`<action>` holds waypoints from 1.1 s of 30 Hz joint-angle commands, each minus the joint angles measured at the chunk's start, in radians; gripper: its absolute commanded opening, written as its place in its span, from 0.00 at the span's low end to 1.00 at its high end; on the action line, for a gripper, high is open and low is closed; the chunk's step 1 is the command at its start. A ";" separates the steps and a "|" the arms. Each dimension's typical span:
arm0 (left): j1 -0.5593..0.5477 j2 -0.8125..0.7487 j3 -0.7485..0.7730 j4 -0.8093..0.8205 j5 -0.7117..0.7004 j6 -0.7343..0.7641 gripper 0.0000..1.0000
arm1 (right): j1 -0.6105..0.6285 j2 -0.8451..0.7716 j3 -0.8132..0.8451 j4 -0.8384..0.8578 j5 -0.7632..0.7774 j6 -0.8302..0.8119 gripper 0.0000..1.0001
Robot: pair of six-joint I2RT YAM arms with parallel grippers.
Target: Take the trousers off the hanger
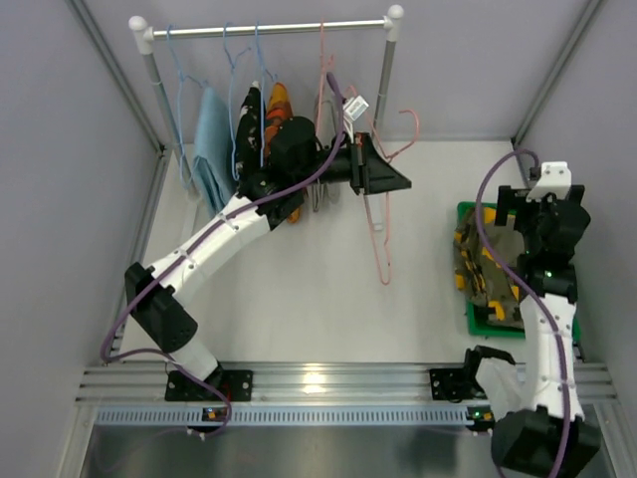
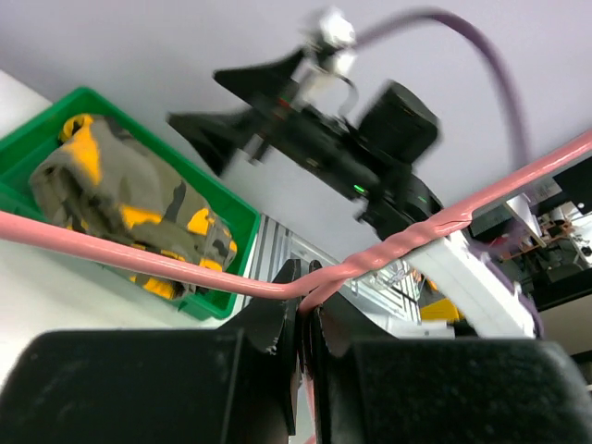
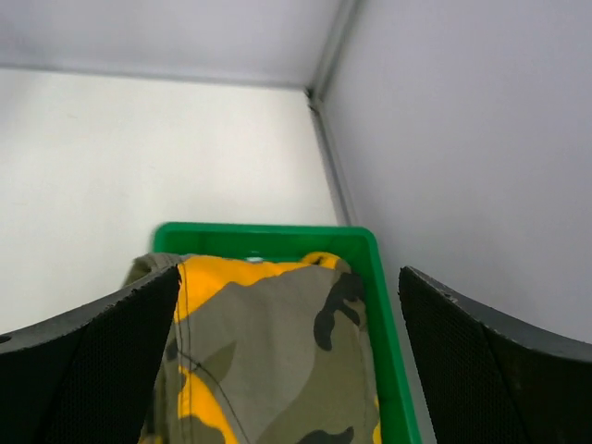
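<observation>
My left end effector (image 2: 301, 319) is clamped shut on the bare pink hanger (image 2: 139, 254) beside its twisted neck. It holds the hanger over the middle of the table (image 1: 299, 299), long axis running toward the near edge. The trousers (image 3: 277, 342) lie folded in the green bin (image 3: 264, 239) at the right edge, directly under my wide-open, empty right end effector (image 3: 291, 314). Well apart; I judge the removal done, with open table between.

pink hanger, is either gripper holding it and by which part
Left gripper pinches the pink hanger at the bend beside its twisted neck; right gripper is open, holding nothing.
</observation>
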 commanded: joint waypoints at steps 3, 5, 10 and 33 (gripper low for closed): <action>0.003 0.025 0.077 0.088 -0.012 -0.002 0.00 | -0.039 -0.295 0.145 -0.328 -0.492 0.056 0.99; 0.003 0.040 0.078 0.102 -0.018 -0.025 0.00 | -0.039 -0.326 0.207 -0.372 -0.545 0.127 0.99; 0.002 0.075 0.098 0.136 -0.038 -0.060 0.00 | -0.039 -0.348 0.287 -0.371 -0.824 0.422 0.84; -0.087 0.105 0.161 0.197 -0.025 -0.103 0.00 | 0.481 -0.052 0.255 0.054 -0.935 0.907 0.63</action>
